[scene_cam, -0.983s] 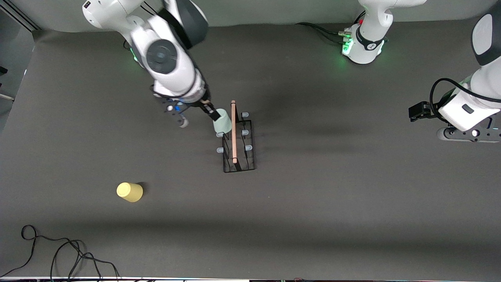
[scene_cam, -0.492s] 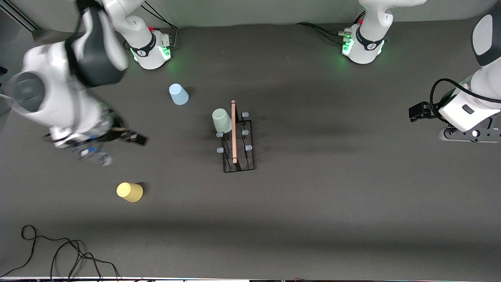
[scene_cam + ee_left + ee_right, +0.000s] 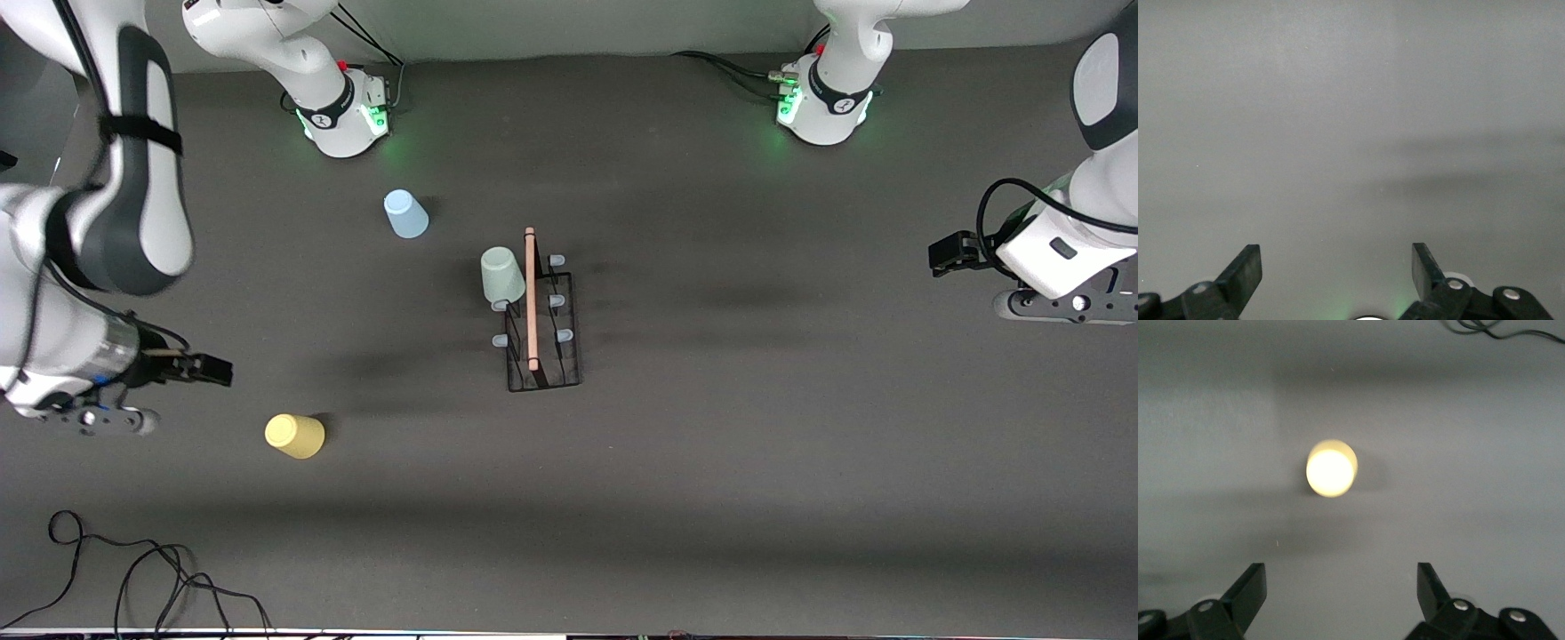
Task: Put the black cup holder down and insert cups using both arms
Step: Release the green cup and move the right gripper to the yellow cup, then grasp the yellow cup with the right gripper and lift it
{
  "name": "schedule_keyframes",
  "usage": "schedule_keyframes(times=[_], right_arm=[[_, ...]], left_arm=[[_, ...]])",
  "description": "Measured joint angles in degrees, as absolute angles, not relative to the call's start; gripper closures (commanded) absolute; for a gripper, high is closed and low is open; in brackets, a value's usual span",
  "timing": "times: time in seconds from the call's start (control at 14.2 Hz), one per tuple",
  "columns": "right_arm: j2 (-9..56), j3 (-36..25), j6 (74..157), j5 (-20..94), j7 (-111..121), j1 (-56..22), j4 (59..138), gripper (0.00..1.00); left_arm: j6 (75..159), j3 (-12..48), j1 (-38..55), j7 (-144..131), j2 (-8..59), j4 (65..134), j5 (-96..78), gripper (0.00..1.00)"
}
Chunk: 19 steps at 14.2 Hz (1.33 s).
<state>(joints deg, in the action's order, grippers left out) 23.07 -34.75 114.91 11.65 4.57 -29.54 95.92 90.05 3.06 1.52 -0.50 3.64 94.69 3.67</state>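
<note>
Now right gripper (image 3: 1338,600), fingers spread and empty, has swung off rack to hang near yellow cup (image 3: 294,436), cup at its 4 o'clock in front view. Pale green cup (image 3: 502,274) left on black cup holder (image 3: 542,324) peg; light blue cup (image 3: 404,214) at holder's 10 o'clock. Left gripper (image 3: 1338,280) waits, released. Likely yellow next.

The dark grey worktop (image 3: 756,462) holds a black wire rack with a wooden handle (image 3: 542,331) in the middle. A small light blue plastic cup (image 3: 405,214) stands upside down near the right arm's base. A small yellow plastic cup (image 3: 294,436) sits nearer the front camera. A thin black cable (image 3: 133,569) lies at the front corner.
</note>
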Motion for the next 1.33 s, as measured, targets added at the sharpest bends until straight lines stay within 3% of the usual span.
schedule_keyframes(times=[0.14,0.28,0.84,1.12,1.33], right_arm=[[26.01,-33.99,125.38,16.34,7.67,-29.84,102.26,0.0],[29.71,-33.81,130.17,21.17,11.17,-30.06,105.03,0.0],[37.14,-33.55,136.67,29.54,16.5,-30.15,103.4,0.0],[38.91,-33.53,136.72,30.68,17.21,-30.15,101.13,0.24],[39.66,-33.61,136.85,32.44,19.88,-29.7,100.98,0.69]], left_arm=[[90.05,3.06,1.51,-0.5,3.65,94.68,3.67,0.0],[90.05,3.07,1.51,-0.5,3.66,94.68,3.67,0.0],[90.05,3.07,1.51,-0.5,3.66,94.68,3.67,0.0],[90.05,3.07,1.51,-0.5,3.66,94.68,3.67,0.0],[90.05,3.07,1.51,-0.5,3.66,94.67,3.67,0.0]])
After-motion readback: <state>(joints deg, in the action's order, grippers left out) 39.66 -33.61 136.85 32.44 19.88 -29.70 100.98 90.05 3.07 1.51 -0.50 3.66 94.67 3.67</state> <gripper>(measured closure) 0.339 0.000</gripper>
